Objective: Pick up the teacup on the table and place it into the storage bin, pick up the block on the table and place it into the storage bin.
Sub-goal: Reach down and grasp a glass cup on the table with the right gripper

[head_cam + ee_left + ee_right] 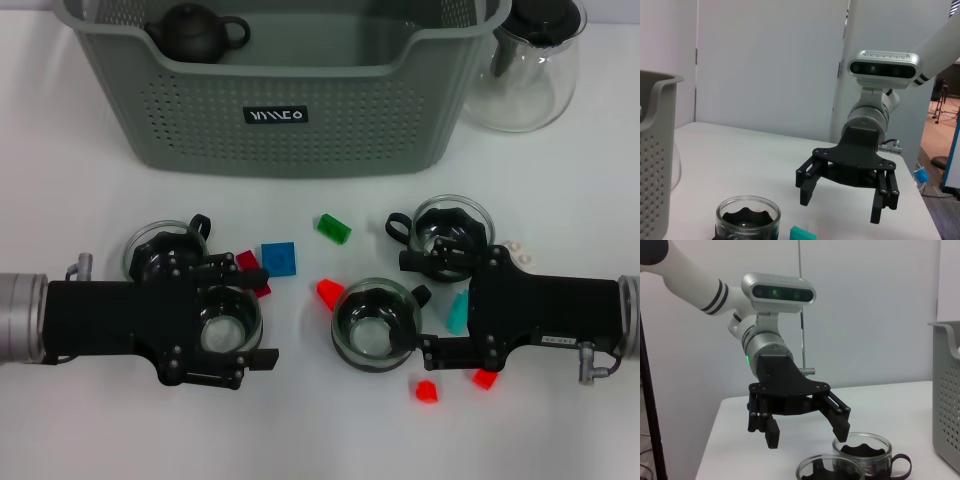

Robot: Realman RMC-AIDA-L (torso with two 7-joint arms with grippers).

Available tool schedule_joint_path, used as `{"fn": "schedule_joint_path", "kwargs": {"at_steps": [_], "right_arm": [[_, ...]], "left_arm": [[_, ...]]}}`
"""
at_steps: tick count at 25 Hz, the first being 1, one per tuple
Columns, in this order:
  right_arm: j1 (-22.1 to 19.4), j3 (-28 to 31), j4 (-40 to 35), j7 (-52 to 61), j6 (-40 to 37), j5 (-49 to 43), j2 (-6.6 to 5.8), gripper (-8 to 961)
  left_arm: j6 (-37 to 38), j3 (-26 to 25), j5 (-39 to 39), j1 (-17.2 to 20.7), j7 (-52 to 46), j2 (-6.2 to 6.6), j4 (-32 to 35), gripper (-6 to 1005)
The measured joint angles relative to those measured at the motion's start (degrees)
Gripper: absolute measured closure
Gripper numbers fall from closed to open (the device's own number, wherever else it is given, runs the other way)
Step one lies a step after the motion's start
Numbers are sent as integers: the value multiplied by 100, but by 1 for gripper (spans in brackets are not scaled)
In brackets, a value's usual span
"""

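Four glass teacups sit crowded on the white tabletop [80,420] in front of the storage bin [290,130], and that crowding is where I'd expect trouble. The left end effector [250,325] hangs spread wide over one teacup [228,322], holding nothing, with a second cup [160,250] just behind its arm. The right end effector [420,305] is likewise wide open and empty, one finger near the handle of the middle teacup [378,325] and another teacup [452,228] close alongside. If either comes down a touch off-centre, I think a finger could land on a glass rim and tip or shove the cup into its neighbour. The small blocks are scattered between them: the red block [329,293], the blue block [279,258] and the green block [333,228] could get swept aside. A dark teapot [195,32] already inside the bin leaves less room for a clean drop
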Motion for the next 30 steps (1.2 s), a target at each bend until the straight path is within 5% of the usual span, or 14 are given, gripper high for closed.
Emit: {"fn": "schedule_joint_path", "kwargs": {"at_steps": [23,30], "right_arm": [[-36,-9,-37,99,-74,-3,-16,100],[159,-590,-2074,2734,-545,-414,8,101]], "left_arm": [[92,-137,1,36,-6,12,15,158],[486,-1204,436,212,-478,200,402,158]]}}
